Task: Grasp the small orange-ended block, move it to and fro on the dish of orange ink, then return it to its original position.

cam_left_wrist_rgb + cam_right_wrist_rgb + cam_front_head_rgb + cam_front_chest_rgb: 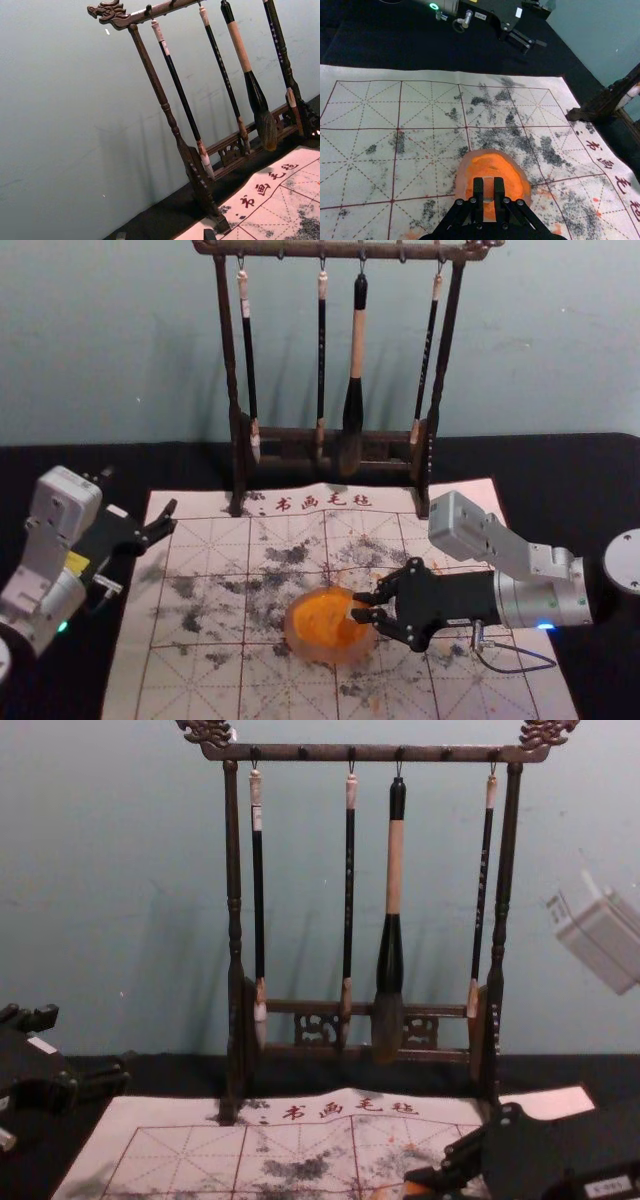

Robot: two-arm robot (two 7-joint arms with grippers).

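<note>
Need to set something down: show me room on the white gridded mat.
Free: near-left, between the mat edge and the round orange-ink dish. Crowded: right of it, under the right gripper, and by the dark wooden rack.

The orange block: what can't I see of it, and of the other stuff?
- Sides of the block: covered by the right gripper in the right wrist view.
- Whether its bottom touches the ink: can't tell; the gripper is in the way in the right wrist view.
- Much of the dish: cut off by the chest view's bottom edge.
- Writing on the thin brush: too small in the chest view.
</note>
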